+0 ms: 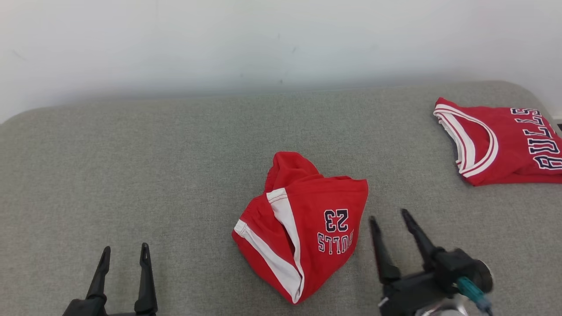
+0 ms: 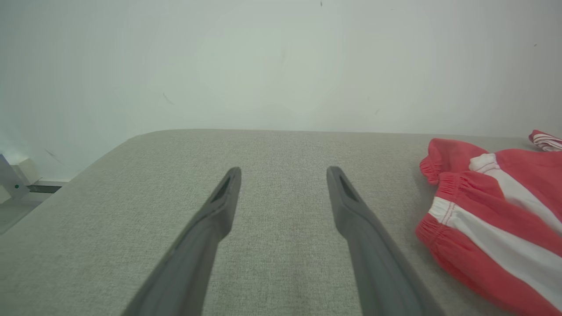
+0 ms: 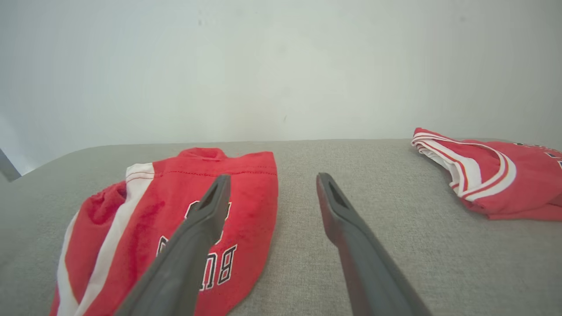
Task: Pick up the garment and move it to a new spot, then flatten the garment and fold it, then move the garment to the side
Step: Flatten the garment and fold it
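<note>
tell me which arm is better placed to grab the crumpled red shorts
Right, probably. The right pincer stands open just beside the shorts, its fingers near their right edge. The left pincer, also open, sits farther off with bare grey cushion between.

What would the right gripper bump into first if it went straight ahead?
Probably nothing but bare grey cushion, then the wall. The right gripper points just past the edge of the shorts; it might brush them, though depth is unclear.
</note>
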`<state>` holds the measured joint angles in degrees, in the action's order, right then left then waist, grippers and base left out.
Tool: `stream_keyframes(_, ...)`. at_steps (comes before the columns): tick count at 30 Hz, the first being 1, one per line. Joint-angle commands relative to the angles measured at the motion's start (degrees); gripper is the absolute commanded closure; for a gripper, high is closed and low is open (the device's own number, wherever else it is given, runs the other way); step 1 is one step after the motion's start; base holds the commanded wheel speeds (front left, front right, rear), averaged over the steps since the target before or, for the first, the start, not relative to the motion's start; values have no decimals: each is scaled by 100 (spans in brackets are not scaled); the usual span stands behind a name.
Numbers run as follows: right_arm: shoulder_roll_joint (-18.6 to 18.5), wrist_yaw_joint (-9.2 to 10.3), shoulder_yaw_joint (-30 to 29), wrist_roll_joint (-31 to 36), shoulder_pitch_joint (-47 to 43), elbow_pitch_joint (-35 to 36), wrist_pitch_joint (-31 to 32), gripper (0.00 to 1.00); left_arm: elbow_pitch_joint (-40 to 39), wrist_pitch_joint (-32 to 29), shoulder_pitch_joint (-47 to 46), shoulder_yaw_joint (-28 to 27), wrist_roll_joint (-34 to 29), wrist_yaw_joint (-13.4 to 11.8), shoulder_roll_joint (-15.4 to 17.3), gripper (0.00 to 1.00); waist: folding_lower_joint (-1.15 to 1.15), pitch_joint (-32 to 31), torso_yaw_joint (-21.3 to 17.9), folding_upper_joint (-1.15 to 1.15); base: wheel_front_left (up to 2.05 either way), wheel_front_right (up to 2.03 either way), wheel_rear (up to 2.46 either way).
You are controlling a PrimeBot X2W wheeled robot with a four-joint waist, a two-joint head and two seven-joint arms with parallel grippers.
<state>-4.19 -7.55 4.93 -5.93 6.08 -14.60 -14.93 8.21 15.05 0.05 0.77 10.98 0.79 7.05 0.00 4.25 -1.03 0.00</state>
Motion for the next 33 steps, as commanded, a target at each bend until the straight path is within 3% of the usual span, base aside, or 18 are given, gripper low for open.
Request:
stream_keyframes(1, -53, 17, 158, 11, 127, -53, 24, 0, 11, 16, 56, -28, -29, 27, -40, 0, 0, -57, 35, 0, 0, 0, 0)
stream_keyframes(10, -315, 17, 1060, -103, 1242, -833, 754, 0, 137, 16, -49, -54, -146, 238, -196, 0, 0, -159, 257, 0, 0, 0, 0)
stream_keyframes(18, -639, 17, 846, -57, 1861, -1642, 1029, 0, 244, 16, -61, -69, -210, 361, -289, 0, 0, -195, 573, 0, 0, 0, 0)
stream_keyframes(24, -738, 17, 752, -147, 1879, -2127, 1255, 0, 257, 16, 36, -160, -226, 381, -342, 0, 0, -186, 602, 0, 0, 0, 0)
stream_keyframes(25, -738, 17, 752, -187, 1898, -2212, 1286, 5, 259, 16, 38, -171, -227, 390, -347, 0, 0, -172, 600, 0, 0, 0, 0)
stream_keyframes(26, -744, 17, 787, -217, 1920, -2278, 1291, 100, 262, 16, 27, -173, -234, 395, -354, 0, 0, -159, 601, 0, 0, 0, 0)
stream_keyframes(33, -782, 17, 787, -408, 2197, -2444, 867, 100, 273, 16, -38, -235, -236, 415, -384, 0, 0, -120, 497, 0, 0, 0, 0)
